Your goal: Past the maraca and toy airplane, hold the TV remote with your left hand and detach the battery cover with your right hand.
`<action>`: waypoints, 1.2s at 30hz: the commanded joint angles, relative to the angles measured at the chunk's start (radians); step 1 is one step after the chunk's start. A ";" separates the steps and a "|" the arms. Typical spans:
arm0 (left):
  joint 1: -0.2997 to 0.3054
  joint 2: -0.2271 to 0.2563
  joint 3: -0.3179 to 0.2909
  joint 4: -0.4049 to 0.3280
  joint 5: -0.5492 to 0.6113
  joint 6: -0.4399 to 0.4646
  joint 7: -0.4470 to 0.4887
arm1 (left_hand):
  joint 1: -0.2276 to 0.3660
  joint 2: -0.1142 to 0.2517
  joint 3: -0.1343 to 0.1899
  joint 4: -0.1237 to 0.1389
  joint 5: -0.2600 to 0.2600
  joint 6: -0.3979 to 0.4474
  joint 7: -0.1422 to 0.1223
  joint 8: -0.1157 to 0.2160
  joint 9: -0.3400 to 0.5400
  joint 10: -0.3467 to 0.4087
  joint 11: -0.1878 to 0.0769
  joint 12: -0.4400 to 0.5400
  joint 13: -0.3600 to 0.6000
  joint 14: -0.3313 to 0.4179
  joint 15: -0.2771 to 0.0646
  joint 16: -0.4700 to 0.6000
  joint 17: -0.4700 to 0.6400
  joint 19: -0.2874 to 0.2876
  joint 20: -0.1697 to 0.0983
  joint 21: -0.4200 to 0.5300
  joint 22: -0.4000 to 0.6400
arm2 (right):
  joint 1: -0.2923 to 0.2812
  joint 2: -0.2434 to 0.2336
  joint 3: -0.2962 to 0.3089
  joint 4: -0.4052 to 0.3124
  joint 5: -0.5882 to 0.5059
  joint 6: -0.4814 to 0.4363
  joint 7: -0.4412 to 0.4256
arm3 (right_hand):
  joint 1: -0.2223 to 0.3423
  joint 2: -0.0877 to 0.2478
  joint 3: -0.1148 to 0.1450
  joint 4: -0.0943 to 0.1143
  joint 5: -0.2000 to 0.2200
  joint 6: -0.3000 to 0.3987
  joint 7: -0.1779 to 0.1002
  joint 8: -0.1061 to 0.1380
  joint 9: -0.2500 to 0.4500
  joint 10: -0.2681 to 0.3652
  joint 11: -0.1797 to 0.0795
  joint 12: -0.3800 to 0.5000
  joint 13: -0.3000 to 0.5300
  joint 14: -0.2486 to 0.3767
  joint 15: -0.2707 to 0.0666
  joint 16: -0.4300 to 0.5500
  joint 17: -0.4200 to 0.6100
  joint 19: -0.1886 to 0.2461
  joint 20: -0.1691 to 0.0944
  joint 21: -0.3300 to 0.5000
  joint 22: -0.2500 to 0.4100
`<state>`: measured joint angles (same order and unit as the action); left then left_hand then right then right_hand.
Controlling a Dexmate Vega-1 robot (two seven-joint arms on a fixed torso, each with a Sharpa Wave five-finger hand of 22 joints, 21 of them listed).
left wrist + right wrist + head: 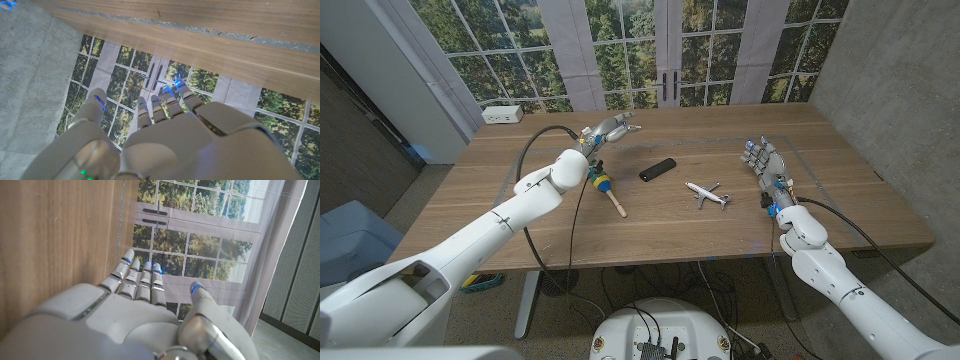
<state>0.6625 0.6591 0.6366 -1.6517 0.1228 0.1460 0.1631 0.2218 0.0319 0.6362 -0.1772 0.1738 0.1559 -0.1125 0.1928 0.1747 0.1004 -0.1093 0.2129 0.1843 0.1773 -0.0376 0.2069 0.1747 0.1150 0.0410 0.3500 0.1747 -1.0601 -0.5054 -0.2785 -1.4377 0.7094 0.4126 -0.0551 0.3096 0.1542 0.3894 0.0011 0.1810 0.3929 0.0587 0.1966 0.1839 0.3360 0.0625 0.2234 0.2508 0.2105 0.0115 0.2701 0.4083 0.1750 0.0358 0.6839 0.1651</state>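
Between the two open, empty hands, TV remote [658,169] lies on tabletop [840,200], nearer left hand [608,130] than right hand [766,167], with maraca [607,189] and toy airplane [707,193] alongside.

Big wooden table [840,200] sits in front of a wall of grid-pane windows [620,50] looking out on trees. A white power strip [503,114] sits on the far left corner, and a grey concrete wall [890,70] runs along the right.
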 commanded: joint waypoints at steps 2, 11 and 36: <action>-0.011 0.003 0.025 -0.026 0.042 0.043 -0.019 | 0.017 -0.004 0.003 -0.007 -0.002 0.017 0.002 0.013 0.004 0.009 -0.006 0.002 0.001 0.011 -0.052 -0.002 0.003 0.010 0.001 -0.006 0.005 | -0.007 0.004 0.006 0.006 0.008 0.016 0.012 | 0.002 0.004 0.003 -0.007 -0.001 0.011 0.002 0.007 0.002 0.012 -0.002 0.005 0.000 0.008 -0.001 0.006 0.000 0.009 0.004 -0.003 0.006; -0.021 0.007 0.046 -0.052 0.070 0.095 -0.049 | 0.038 -0.008 0.005 -0.009 -0.001 0.035 0.009 0.018 0.005 0.014 -0.011 -0.001 0.002 0.023 -0.053 -0.003 0.003 0.031 0.005 -0.005 0.005 | -0.018 0.001 0.010 0.002 0.013 0.021 0.015 | 0.003 0.004 0.004 -0.012 -0.001 0.016 0.002 0.007 0.003 0.018 -0.001 0.006 -0.001 0.011 -0.002 0.009 0.001 0.011 0.004 -0.008 0.006; -0.095 -0.006 0.121 -0.048 0.105 0.221 -0.172 | 0.068 -0.015 0.004 -0.006 -0.001 0.049 0.019 0.017 0.006 0.025 -0.013 -0.004 0.003 0.033 -0.048 -0.007 0.004 0.040 0.011 -0.014 0.006 | -0.026 0.003 0.016 0.009 0.021 0.024 0.016 | -0.001 0.006 0.007 -0.027 -0.004 0.023 0.001 0.004 0.003 0.025 0.000 0.006 -0.002 0.014 -0.002 0.017 0.006 0.018 0.011 -0.028 0.007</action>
<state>0.5968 0.6583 0.7287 -1.7089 0.2182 0.3251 0.0384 0.2783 0.0174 0.6404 -0.1811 0.1738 0.2040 -0.1001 0.2080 0.1795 0.1250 -0.1231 0.2129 0.1840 0.2039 -0.0393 0.2013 0.1744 0.1472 0.0482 0.3421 0.1794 -1.0850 -0.5056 -0.2656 -1.4322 0.7282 0.4345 -0.0341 0.3095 0.1541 0.3920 -0.0181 0.1774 0.4073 0.0623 0.1966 0.1837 0.3485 0.0608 0.2234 0.2458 0.2220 0.0107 0.2780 0.4107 0.1858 0.0465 0.6613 0.1703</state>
